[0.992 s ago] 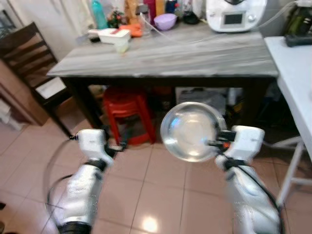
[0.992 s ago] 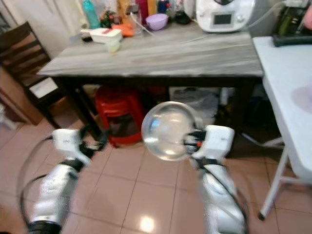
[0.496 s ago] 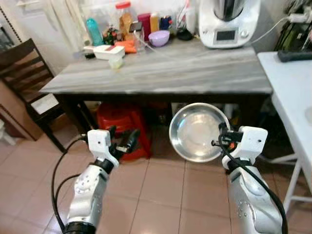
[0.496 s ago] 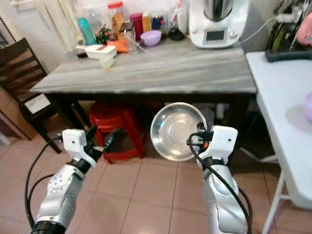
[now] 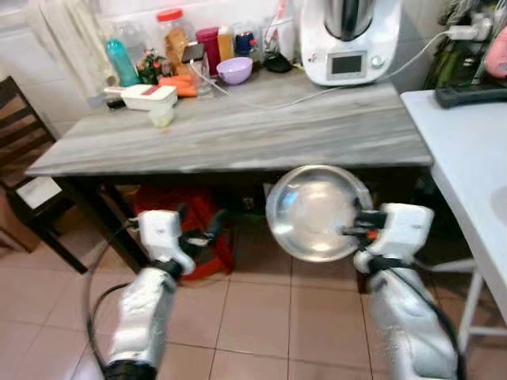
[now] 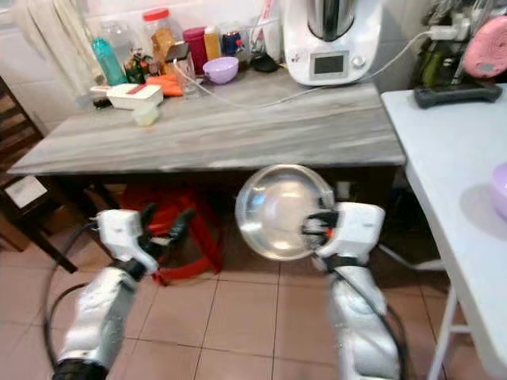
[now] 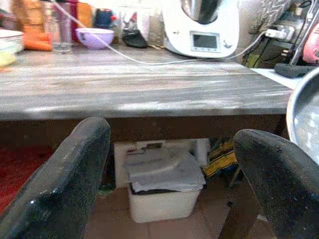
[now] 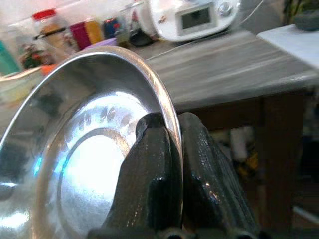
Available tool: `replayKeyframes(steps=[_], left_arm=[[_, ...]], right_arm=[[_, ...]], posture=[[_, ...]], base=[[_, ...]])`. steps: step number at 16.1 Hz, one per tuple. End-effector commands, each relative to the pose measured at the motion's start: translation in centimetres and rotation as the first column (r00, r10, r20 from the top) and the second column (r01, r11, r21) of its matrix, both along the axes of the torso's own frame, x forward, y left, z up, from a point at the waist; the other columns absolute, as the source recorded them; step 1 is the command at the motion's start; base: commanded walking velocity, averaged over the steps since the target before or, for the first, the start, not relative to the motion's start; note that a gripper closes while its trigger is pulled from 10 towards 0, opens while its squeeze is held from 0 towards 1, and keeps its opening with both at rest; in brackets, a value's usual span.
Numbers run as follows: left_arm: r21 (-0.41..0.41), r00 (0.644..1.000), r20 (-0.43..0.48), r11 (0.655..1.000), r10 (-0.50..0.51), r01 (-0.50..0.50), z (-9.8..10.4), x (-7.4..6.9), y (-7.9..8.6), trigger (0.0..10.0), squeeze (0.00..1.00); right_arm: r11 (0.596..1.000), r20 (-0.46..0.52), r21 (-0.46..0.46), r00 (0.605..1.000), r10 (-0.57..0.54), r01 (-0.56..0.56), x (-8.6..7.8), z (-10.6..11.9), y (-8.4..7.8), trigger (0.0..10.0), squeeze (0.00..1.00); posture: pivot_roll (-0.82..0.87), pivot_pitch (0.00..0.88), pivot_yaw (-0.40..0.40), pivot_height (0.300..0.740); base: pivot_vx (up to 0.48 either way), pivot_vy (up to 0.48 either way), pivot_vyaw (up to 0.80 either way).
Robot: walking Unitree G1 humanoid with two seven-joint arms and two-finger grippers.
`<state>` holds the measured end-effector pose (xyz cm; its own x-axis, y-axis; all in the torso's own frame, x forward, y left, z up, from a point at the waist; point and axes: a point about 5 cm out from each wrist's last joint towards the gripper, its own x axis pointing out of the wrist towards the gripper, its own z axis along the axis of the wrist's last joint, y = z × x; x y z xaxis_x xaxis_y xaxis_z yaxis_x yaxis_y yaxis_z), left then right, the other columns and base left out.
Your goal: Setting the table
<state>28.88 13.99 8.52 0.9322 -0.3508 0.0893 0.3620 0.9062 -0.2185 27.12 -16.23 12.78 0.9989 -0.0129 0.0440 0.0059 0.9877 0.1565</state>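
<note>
My right gripper [image 5: 351,231] is shut on the rim of a round steel plate [image 5: 315,214], held tilted on edge in front of the grey wooden table [image 5: 238,131], above the height of its top. In the right wrist view both fingers [image 8: 197,164] pinch the steel plate's [image 8: 84,164] rim. My left gripper [image 5: 200,229] stands open at about the same height, to the left, with nothing between its fingers [image 7: 70,174].
On the table's far side stand a white kitchen machine [image 5: 346,39], a purple bowl [image 5: 235,70], bottles and jars [image 5: 170,36] and a white box [image 5: 146,95]. A red stool [image 5: 186,229] sits under the table. A white table [image 5: 475,150] is at right, a dark chair [image 5: 20,166] at left.
The camera has moved closer to the table and shifted right. My right gripper still holds the steel plate; the left gripper stays open at the same height.
</note>
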Motion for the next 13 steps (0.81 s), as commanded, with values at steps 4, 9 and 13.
replayKeyframes(steps=[4,9,13], left_arm=[[0.023,0.999,0.008,0.999,0.037,-0.037,0.18,0.08,1.36,10.0,0.00],[0.024,0.999,0.010,0.999,0.033,-0.033,0.23,0.11,1.23,10.0,0.00],[0.028,1.000,0.009,0.999,0.027,-0.027,0.22,0.11,1.18,10.0,0.00]], right_arm=[[0.999,0.027,0.018,0.999,0.040,-0.040,0.38,0.60,1.36,10.0,0.00],[0.999,0.034,0.013,0.999,0.035,-0.036,0.65,0.79,1.22,10.0,0.00],[1.000,0.037,0.018,0.999,0.022,-0.023,0.75,0.86,1.11,10.0,0.00]], posture=[[-0.10,0.000,0.126,0.740],[-0.10,0.000,0.130,0.740],[-0.10,0.000,0.131,0.740]], base=[[0.450,0.000,0.00],[0.455,0.000,0.09],[0.480,0.000,0.00]])
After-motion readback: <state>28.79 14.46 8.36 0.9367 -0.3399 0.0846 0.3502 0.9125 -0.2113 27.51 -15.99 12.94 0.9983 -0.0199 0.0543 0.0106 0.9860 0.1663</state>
